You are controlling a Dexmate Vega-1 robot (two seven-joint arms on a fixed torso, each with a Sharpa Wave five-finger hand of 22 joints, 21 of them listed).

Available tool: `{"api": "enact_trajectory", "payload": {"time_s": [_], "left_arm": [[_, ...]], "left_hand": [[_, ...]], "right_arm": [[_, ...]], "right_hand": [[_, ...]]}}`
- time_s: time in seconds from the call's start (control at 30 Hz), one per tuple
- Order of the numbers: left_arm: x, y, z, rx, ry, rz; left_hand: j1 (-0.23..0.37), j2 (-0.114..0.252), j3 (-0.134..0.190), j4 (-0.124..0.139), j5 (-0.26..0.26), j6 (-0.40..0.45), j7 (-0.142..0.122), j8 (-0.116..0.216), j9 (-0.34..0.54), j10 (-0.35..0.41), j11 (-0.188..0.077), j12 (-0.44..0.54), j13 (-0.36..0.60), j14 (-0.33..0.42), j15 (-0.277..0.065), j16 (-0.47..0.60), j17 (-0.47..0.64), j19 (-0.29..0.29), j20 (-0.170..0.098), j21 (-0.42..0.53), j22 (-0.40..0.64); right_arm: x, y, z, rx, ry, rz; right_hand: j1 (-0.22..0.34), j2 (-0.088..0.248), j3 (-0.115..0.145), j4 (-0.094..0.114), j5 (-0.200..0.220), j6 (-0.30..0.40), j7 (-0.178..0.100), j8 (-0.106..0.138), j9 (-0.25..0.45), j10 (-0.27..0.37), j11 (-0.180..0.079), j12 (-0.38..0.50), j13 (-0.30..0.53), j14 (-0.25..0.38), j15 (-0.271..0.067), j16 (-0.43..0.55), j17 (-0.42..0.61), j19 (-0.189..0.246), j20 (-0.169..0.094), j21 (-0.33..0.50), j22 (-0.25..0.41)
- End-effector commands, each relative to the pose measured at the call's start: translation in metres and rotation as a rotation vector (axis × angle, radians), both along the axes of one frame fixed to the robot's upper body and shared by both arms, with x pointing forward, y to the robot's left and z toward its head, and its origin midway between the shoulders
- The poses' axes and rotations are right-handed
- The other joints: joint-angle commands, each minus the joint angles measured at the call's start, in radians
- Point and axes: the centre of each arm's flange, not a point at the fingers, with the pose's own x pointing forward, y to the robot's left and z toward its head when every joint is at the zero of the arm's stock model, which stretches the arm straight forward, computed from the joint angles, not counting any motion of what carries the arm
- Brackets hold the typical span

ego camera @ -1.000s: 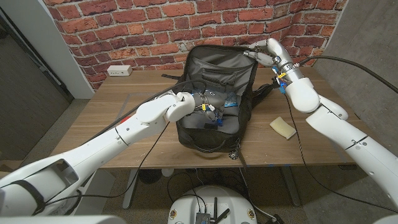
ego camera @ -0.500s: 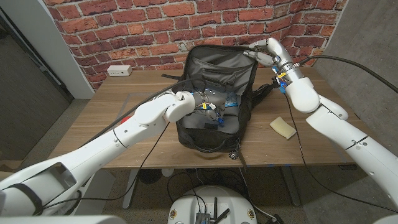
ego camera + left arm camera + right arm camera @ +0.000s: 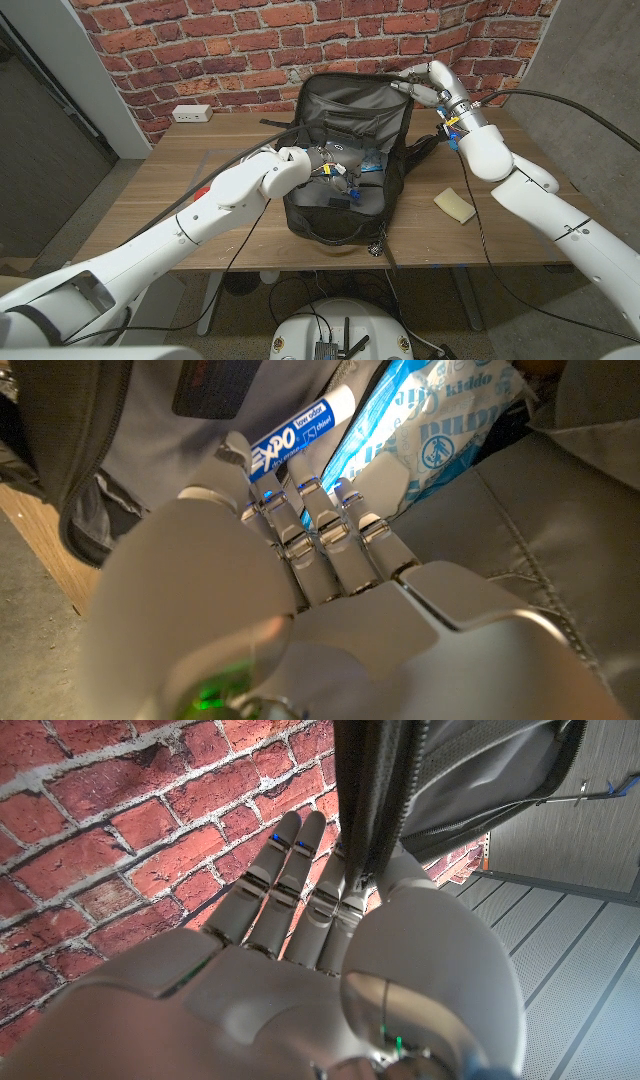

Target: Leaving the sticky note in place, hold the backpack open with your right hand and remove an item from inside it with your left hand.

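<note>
Right hand (image 3: 418, 80) pinches the backpack (image 3: 350, 150) flap open — left hand (image 3: 325, 165), fingers closed, is right at the marker (image 3: 300, 428).

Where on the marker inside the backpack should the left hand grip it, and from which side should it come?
Probably the white barrel of the marker, not its end. It lies slanted beside the blue packet, right at the tips of the left hand. Coming down through the opening of the backpack, which the right hand holds up, fingers could close across the barrel.
</note>
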Motion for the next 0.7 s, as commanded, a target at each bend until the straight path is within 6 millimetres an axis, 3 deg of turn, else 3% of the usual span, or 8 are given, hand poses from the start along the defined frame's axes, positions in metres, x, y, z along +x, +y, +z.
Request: {"api": "enact_trajectory", "payload": {"time_s": [0.03,0.7], "left_arm": [[-0.014,0.010,0.006,-0.065,0.051,-0.008],[-0.036,0.021,0.014,-0.088,0.066,0.039]], "left_hand": [[0.013,0.025,0.009,0.006,0.005,0.008,0.005,0.000,0.001,0.009,0.000,0.006,0.004,0.007,-0.075,0.000,0.003,0.012,-0.146,0.004,0.003],[0.013,0.026,0.010,0.006,0.006,0.010,0.007,-0.003,-0.002,0.010,0.000,0.004,0.004,0.011,-0.075,0.000,0.004,0.011,-0.146,0.003,0.003]], "right_arm": [[0.003,0.003,-0.002,0.005,0.013,0.002],[0.006,0.006,-0.002,0.006,0.013,0.006]], "right_hand": [[0.003,0.010,0.002,0.004,0.007,0.017,-0.008,0.004,0.002,0.006,0.002,0.000,0.002,0.011,-0.119,0.000,0.003,-0.006,-0.081,0.007,0.002],[0.004,0.010,0.002,0.003,0.008,0.018,-0.008,0.002,0.003,0.006,0.003,-0.001,0.003,0.009,-0.119,-0.004,0.005,-0.007,-0.081,0.008,0.002]]}}
